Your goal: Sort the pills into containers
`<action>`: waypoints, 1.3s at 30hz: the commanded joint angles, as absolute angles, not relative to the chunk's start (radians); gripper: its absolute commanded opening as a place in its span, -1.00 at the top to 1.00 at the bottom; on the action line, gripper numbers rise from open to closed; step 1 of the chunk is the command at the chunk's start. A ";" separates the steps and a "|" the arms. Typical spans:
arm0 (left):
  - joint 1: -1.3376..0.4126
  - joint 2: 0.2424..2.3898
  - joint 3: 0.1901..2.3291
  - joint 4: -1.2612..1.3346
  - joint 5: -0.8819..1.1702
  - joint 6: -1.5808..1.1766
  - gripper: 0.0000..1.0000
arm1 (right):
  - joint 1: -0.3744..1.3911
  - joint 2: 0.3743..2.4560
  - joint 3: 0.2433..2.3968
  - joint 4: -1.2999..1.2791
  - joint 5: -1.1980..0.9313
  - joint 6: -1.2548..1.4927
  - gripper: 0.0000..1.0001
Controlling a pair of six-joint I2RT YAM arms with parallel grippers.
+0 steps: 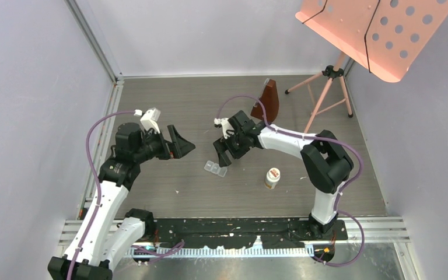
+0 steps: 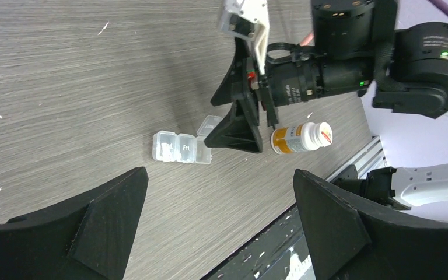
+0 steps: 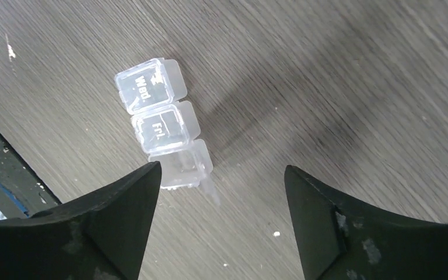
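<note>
Down on the grey wood-grain desk (image 3: 356, 70), near its middle: a small clear plastic strip box of three square compartments (image 3: 157, 128), lying flat, just beside and below the right arm's black fingers (image 3: 111, 227). Reads "Wed." and "Fri." on two shut lids; shows the third lid flipped up at the end nearest the right wrist camera. Cannot make out any yellowish-orange pills in or around it (too small, or lost behind the cloudy plastic).

Shows those right fingers spread wide, pinching nothing, poised above the strip. Shows the left arm's black fingers (image 2: 93, 227) spread and empty too, well apart from the strip on its left.

Probably very light, stiff and thin-walled, with smooth slippery sides. Likely to skid or tip under a one-sided push. Best taken across the narrow width, at the two shut compartments, one pad on each long side wall. Better to leave the flipped lid and its thin hinge alone, as the weak part. Calls for a gentle squeeze only, since hard pressure could pop the lids or crack the walls. Worth keeping level if lifted, with one compartment uncovered.

Near the strip, on its right: a white round pill bottle with an orange label (image 1: 272, 178), seemingly upright, touching nothing.
</note>
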State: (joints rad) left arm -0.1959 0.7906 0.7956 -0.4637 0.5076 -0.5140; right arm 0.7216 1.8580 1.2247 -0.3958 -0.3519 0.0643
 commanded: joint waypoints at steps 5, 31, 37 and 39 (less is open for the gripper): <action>-0.192 0.787 0.813 -0.462 0.490 -0.474 -0.99 | 0.720 1.644 1.273 -0.495 -0.216 0.090 -0.75; -0.456 0.825 0.746 -0.316 0.389 -0.453 -0.92 | 0.774 1.060 0.902 -0.858 0.311 0.445 -0.84; -0.457 0.829 0.732 -0.312 0.361 -0.456 -0.92 | 0.807 1.081 0.852 -0.794 0.272 0.485 -0.84; -0.457 0.827 0.727 -0.306 0.362 -0.459 -0.92 | 0.807 1.084 0.831 -0.786 0.279 0.497 -0.84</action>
